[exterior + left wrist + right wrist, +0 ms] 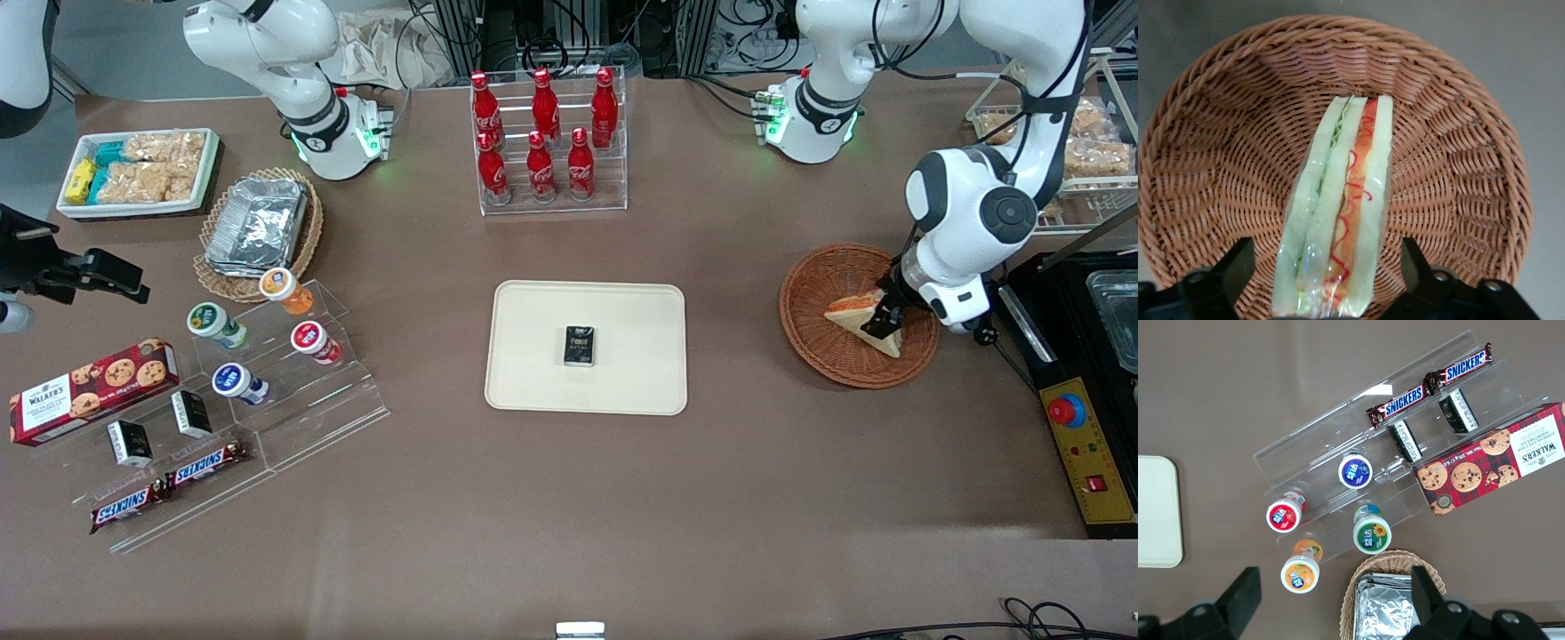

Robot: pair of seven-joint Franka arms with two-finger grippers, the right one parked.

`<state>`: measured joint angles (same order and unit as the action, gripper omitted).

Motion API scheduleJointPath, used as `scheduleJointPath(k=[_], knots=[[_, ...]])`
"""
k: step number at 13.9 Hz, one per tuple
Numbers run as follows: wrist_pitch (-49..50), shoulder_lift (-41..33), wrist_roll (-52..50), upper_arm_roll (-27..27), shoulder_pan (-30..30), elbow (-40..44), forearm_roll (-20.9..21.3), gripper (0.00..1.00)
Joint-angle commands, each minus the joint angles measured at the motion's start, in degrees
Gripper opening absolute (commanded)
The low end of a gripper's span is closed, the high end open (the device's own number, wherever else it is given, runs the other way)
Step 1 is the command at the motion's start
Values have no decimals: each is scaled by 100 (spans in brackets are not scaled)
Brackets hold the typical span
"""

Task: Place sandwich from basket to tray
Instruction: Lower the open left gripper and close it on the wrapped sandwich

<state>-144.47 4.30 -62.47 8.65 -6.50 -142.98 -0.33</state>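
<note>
From high in front we look down on the whole tabletop (569, 498); our working wrist camera peers closely into the basket (822, 342), which both views share.

The brown desk (765, 498) carries the cream tray (533, 373) near its middle. Relative to that tray, the bottle rack (551, 200) stands farther from the front camera, the reddish-brown basket (818, 347) sits toward the working arm's end with the gripper (882, 322) low over it, and the clear stepped stand (302, 418) lies toward the parked arm's end.
</note>
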Motion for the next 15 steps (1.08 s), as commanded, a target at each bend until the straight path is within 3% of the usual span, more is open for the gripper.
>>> scheduleJointPath(k=[1, 2, 9, 12, 15], knots=[[-476, 106, -151, -30, -18, -143, -38, 4], [-476, 123, -116, -30, -18, -134, -38, 0], [-328, -16, -28, -293, -27, 58, 76, 0], [575, -420, 682, -276, -1, 427, 76, 0], [2136, -527, 1244, -276, -1, 1435, 94, 0]])
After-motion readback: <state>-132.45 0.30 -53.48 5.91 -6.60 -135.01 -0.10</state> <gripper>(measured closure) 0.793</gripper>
